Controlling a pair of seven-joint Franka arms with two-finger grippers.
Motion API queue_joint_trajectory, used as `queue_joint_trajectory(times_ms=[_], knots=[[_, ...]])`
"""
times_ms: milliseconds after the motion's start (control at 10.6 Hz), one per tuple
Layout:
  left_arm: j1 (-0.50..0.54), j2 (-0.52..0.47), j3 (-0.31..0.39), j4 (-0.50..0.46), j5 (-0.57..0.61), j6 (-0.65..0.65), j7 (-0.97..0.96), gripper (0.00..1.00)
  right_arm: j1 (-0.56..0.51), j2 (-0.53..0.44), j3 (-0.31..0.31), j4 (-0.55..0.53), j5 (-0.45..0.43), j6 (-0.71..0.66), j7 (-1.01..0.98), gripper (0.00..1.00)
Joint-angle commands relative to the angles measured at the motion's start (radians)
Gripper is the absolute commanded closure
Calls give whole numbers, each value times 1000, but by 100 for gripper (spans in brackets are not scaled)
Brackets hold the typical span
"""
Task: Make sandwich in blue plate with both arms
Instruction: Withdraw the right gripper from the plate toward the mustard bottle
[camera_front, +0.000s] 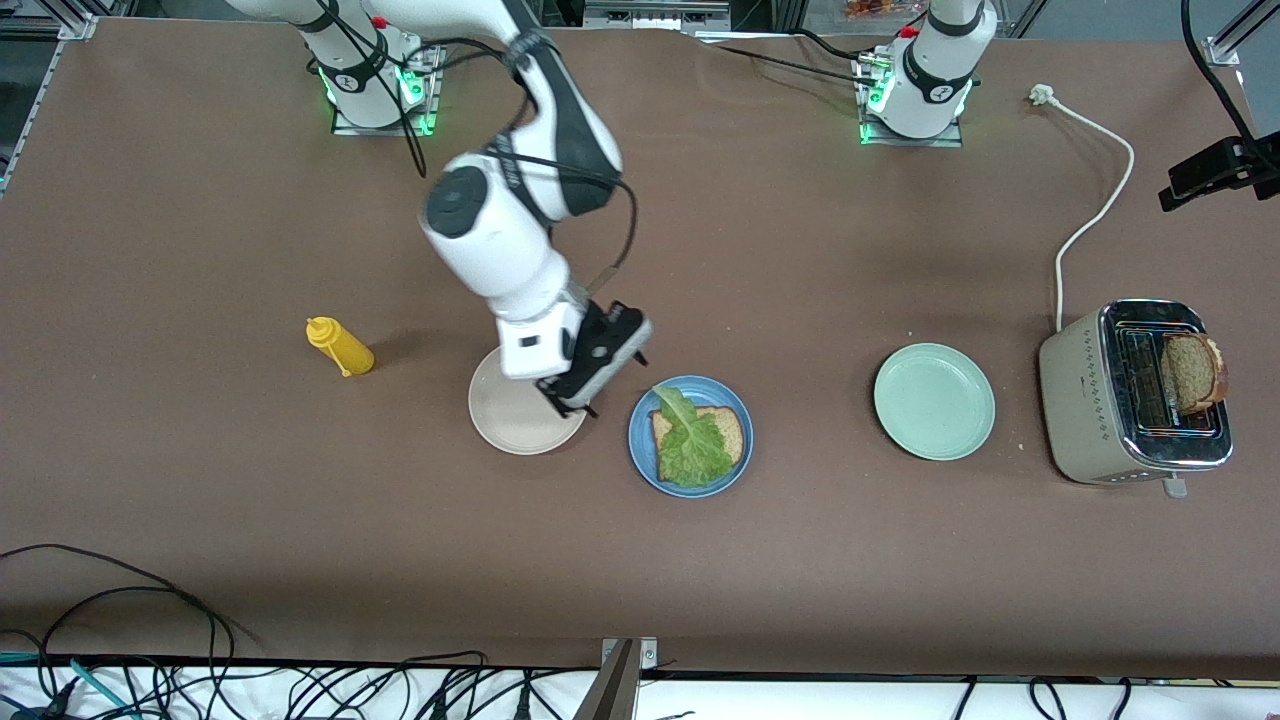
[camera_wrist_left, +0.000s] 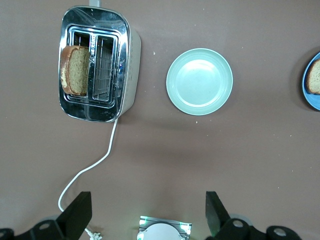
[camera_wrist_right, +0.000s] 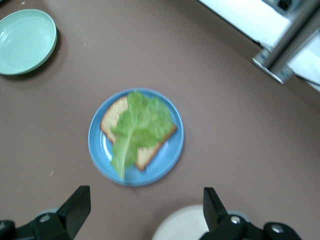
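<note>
Right gripper (camera_front: 590, 385), fingers spread wide and empty, hangs over the edge of the beige plate (camera_front: 520, 415) that faces the blue plate (camera_front: 690, 436); the two plates lie just beside each other, rims apart. In the right wrist view both black fingers (camera_wrist_right: 75, 207) frame the blue plate (camera_wrist_right: 136, 136) ahead, with the beige plate's edge between them.

On the blue plate lies one slice of wholegrain bread (camera_front: 728, 430) with a ruffled lettuce leaf (camera_front: 690, 440) on top (the leaf's tip runs past the bread toward the plate's rim); no second slice covers it.

Left gripper (camera_wrist_left: 147, 212), fingers likewise spread and empty, is held high above the table near its own base; the left arm waits. Its wrist view looks down on the mint green plate (camera_wrist_left: 199, 81), bare, and the chrome toaster (camera_wrist_left: 97, 62).

The mint green plate (camera_front: 934, 401) sits well apart from the blue plate, toward the left arm's end, with open brown table (camera_front: 800, 560) between. The toaster (camera_front: 1135, 395) stands beside it, a bread slice (camera_front: 1192, 372) upright in one slot, its white cord (camera_front: 1095, 210) trailing toward the bases. A yellow mustard bottle (camera_front: 340, 346) stands toward the right arm's end.
</note>
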Motion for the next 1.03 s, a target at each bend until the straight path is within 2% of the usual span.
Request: queue_joint_trajectory(times_ms=[0, 470, 564, 751, 939], knots=[[4, 5, -2, 15, -20, 0, -4, 0, 16, -117, -115, -65, 3, -242, -37, 0], [6, 5, -2, 15, -20, 0, -4, 0, 12, -120, -311, -55, 15, -432, -31, 0], [6, 5, -2, 15, -20, 0, -4, 0, -41, -120, -317, -35, 17, -478, -30, 0], [6, 5, -2, 15, -20, 0, -4, 0, -184, -120, -278, 30, 12, -598, -34, 0], [6, 5, -2, 15, -20, 0, -4, 0, -310, -123, -243, 38, 11, -693, -113, 0]])
